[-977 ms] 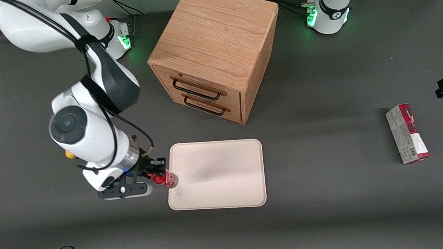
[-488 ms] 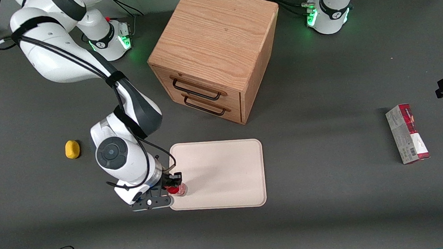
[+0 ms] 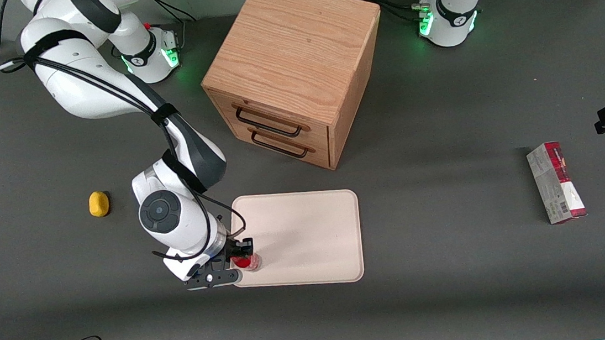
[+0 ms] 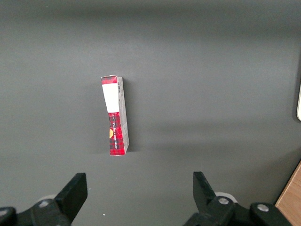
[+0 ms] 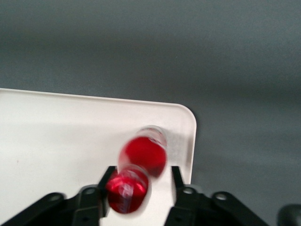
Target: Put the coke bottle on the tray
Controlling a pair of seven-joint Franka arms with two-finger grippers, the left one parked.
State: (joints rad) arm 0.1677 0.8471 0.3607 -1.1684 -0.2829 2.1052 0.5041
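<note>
dark table (image 3: pixel 459 299), cabinet (image 3: pixel 293 71) near tray (image 3: pixel 309 236), gripper (image 3: pixel 241 256) releasing coke bottle (image 3: pixel 245 262)

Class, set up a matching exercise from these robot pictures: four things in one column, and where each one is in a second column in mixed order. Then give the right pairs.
Things
1. coke bottle
2. carton
3. yellow object
4. drawer cabinet

Places
A. on the table toward the parked arm's end
B. farther from the front camera than the tray
C. on the table toward the working arm's end, off the tray
D. over a near corner of the tray, between the fingers of the end effector

Pairs: 1-D, 2-A, 3-C, 4-B
</note>
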